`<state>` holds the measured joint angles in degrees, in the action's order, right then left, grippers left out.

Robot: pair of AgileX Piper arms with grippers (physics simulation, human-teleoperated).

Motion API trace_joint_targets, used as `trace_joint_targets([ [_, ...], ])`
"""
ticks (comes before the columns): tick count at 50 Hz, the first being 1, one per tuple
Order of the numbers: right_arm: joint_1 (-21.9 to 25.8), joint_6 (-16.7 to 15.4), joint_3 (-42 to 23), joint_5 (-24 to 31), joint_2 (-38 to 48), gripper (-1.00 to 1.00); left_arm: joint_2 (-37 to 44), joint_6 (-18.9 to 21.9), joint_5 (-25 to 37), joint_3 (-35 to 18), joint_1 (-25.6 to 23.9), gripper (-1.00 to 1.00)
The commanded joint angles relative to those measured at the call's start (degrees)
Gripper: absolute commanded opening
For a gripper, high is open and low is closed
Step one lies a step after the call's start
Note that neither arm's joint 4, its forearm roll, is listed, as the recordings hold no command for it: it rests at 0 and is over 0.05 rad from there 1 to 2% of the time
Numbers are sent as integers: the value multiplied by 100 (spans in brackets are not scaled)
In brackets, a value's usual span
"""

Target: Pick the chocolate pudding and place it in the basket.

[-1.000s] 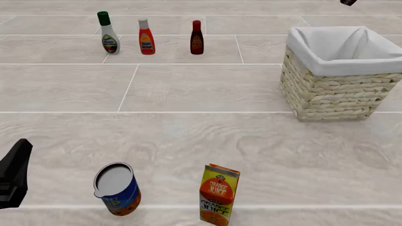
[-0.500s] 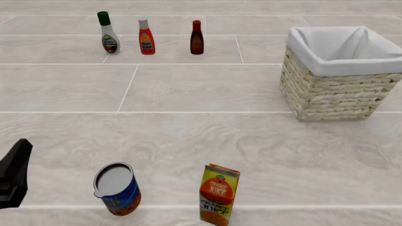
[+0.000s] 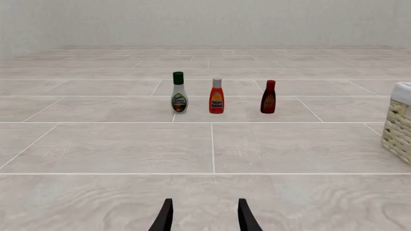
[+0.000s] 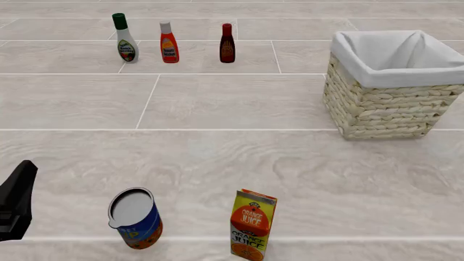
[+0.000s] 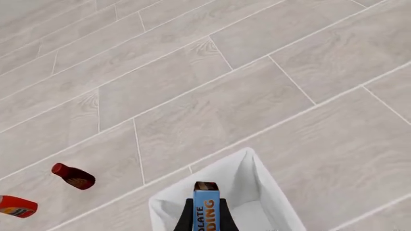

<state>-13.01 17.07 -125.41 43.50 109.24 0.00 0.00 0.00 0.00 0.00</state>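
The chocolate pudding [image 5: 206, 208], a small carton with a blue edge toward the camera, shows only in the right wrist view, where my right gripper [image 5: 206, 219] is shut on it. It hangs above the basket [image 5: 257, 192], over the near side of its white-lined opening. The front view shows the straw-coloured wicker basket [image 4: 384, 109] at the right, but neither the pudding nor the right gripper. My left gripper [image 4: 16, 202] stays low at the front left edge; in the left wrist view it [image 3: 204, 220] stands open with nothing between its fingers.
Three bottles stand in a row at the back left: a white one with a green cap [image 4: 125, 39], an orange-red one [image 4: 169, 43] and a dark brown sauce bottle [image 4: 227, 44]. A blue can [image 4: 135, 218] and an orange juice carton [image 4: 252, 224] stand near the front edge.
The dark end of the held pudding at the front view's top right edge one second ago has moved out of that view. The left arm and the table objects have not moved.
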Motion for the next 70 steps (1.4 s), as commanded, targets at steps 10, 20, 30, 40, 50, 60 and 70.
trace_joint_targets([
  [10, -106, 139, -82, -107, 323, -100, 0, 0, 0, 0, 0, 100],
  [20, -61, 179, -184, -144, 548, -100, 0, 0, 0, 0, 0, 100],
  [30, -33, 257, -165, -185, 687, -100, 0, 0, 0, 0, 0, 100],
  [40, -33, 310, 32, -306, 713, -100, 0, 0, 0, 0, 0, 100],
  [50, 4, 401, 290, -454, 737, -100, 0, 0, 0, 0, 0, 100],
  [60, 5, 434, 572, -583, 662, -100, 0, 0, 0, 0, 0, 100],
  [70, 21, 433, 974, -815, 575, -100, 0, 0, 0, 0, 0, 100],
])
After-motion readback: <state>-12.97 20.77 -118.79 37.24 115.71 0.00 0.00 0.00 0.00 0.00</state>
